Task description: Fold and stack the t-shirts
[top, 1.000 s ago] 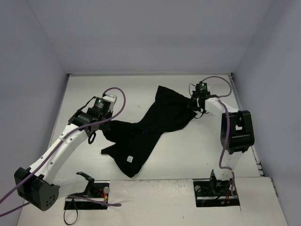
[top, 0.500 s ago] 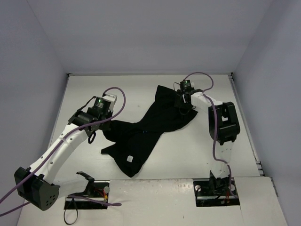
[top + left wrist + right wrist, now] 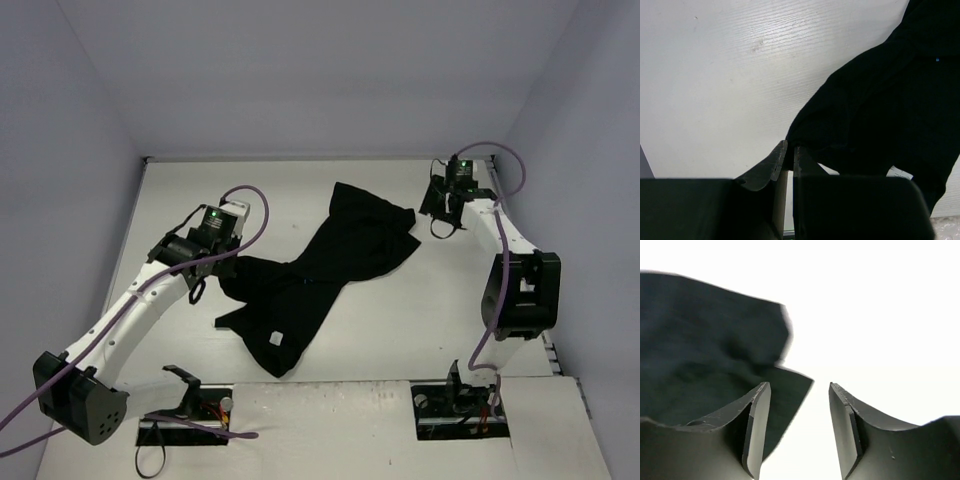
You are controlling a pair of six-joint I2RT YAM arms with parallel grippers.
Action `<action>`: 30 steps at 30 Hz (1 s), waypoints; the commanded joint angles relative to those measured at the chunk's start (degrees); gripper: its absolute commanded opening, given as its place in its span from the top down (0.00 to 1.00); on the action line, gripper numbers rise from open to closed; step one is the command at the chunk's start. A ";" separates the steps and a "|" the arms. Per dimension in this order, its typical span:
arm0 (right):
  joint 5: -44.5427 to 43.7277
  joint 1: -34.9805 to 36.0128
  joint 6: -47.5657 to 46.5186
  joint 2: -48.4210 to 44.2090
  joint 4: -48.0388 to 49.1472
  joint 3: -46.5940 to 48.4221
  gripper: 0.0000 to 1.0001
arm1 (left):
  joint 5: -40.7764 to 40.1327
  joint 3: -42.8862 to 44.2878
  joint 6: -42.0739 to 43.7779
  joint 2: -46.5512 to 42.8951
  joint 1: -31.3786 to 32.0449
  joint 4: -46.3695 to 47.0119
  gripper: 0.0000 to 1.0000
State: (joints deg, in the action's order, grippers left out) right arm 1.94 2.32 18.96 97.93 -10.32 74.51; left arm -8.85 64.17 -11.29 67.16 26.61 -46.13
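1 plain black soft cloth t-shirt [image 3: 320,265] lies crumpled and unfolded on the white table [image 3: 400,320], stretched diagonally from the far middle toward the near left. A tiny blue mark [image 3: 937,60] shows on its cloth and a small white label [image 3: 273,340] sits close to its near end. The left gripper [image 3: 790,150] has its 2 fingers pressed together, pinching the shirt's left edge. The right gripper [image 3: 799,386] stands about half open with nothing between its fingers. Seen from above it is beside the shirt's far right corner and apart from the cloth; its wrist view shows that corner partly behind 1 finger [image 3: 755,430]
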 commanded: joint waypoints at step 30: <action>-1.76 3.91 -5.88 13.27 3.55 -6.36 0.79 | -0.28 2.61 -0.75 -1.24 -0.24 1.22 1.00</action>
State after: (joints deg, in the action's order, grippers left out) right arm 0.54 5.74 12.27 110.50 -6.13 69.80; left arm -8.43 64.40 -11.35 67.68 26.61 -46.15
